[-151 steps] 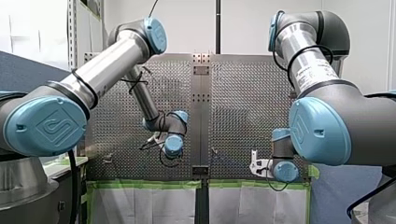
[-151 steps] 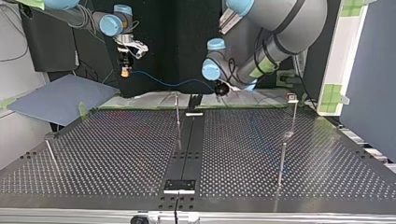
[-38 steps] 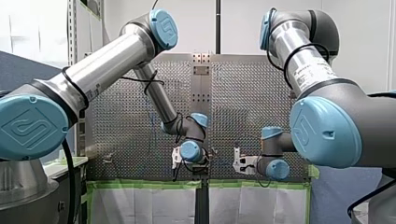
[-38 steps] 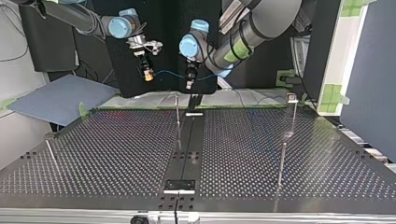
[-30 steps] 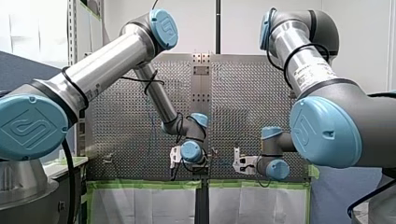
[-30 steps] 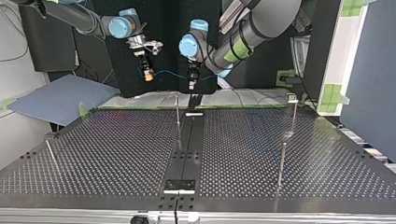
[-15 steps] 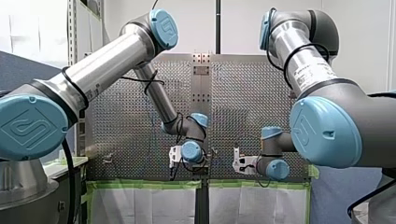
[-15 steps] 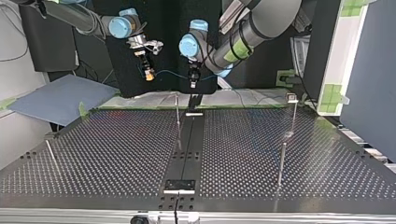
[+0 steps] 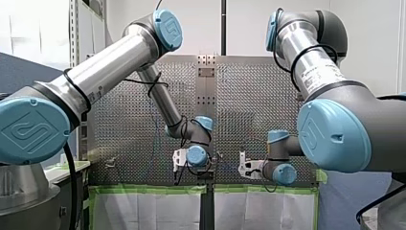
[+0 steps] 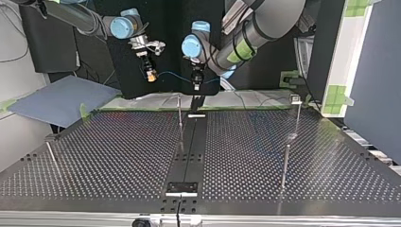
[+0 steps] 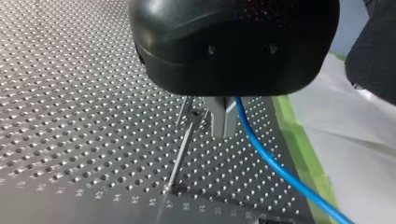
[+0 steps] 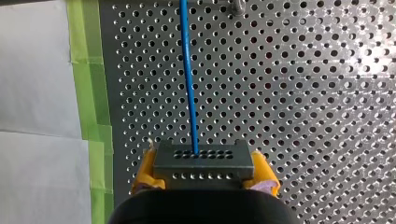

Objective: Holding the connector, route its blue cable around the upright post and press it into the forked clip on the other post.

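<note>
In the right wrist view, my right gripper (image 12: 204, 184) is shut on the dark grey connector (image 12: 204, 162), which sits between its yellow pads. The blue cable (image 12: 188, 74) runs straight ahead from the connector over the perforated plate. In the top view the cable (image 10: 172, 74) sags between my right gripper (image 10: 151, 76) and my left gripper (image 10: 196, 85). In the left wrist view, my left gripper (image 11: 223, 122) has its metal fingers together on the cable (image 11: 275, 163). A thin post with a forked clip (image 11: 193, 113) stands just beside and below them.
The centre post (image 10: 179, 118) rises near the black middle strip (image 10: 189, 156). At the top view's right stand two more posts (image 10: 297, 113) (image 10: 285, 163), and a leaning rod (image 10: 51, 156) stands at its left. Green tape (image 12: 91, 93) edges the plate, with a blue-grey sheet (image 10: 61, 99) beyond.
My left gripper's fingers have shut on the blue cable. It has dipped slightly above the centre post. My right gripper has held still with the connector.
</note>
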### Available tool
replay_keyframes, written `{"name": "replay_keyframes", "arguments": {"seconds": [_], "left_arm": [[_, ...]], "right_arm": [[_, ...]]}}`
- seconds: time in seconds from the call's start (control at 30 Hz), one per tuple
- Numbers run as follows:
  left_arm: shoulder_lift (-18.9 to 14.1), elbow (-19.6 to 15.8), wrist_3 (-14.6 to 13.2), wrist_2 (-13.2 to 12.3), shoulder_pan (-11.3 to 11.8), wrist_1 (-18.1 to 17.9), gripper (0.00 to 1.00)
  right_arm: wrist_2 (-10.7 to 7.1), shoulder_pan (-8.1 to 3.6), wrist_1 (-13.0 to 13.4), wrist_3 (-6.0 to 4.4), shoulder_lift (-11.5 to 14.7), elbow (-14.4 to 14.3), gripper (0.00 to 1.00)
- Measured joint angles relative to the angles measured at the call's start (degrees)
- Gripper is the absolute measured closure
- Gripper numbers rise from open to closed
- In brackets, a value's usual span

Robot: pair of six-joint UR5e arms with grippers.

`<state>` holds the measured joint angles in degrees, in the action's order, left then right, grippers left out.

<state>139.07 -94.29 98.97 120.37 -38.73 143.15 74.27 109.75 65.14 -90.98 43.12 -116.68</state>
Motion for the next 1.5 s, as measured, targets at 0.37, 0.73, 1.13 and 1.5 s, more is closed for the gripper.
{"name": "replay_keyframes", "arguments": {"seconds": [0.37, 0.73, 1.13, 1.5], "left_arm": [[0.0, 0.0, -0.8, 2.5, -0.2, -3.0, 1.0], [2.2, 0.8, -0.9, 1.5, 0.1, -3.8, 1.0], [3.9, 3.5, -0.7, 1.4, 0.4, -4.2, 1.0], [4.0, 4.2, -0.8, -0.2, 0.9, -4.0, 1.0]], "right_arm": [[0.81, -0.59, 0.1, -0.11, 0.0, 0.0, 1.0], [0.96, -1.9, 0.2, 0.04, -1.3, 1.3, 1.0], [0.44, -3.43, 0.2, -0.31, -1.7, 2.5, 1.0], [0.13, -4.08, -1.4, -0.41, -2.3, 5.8, 1.0]]}}
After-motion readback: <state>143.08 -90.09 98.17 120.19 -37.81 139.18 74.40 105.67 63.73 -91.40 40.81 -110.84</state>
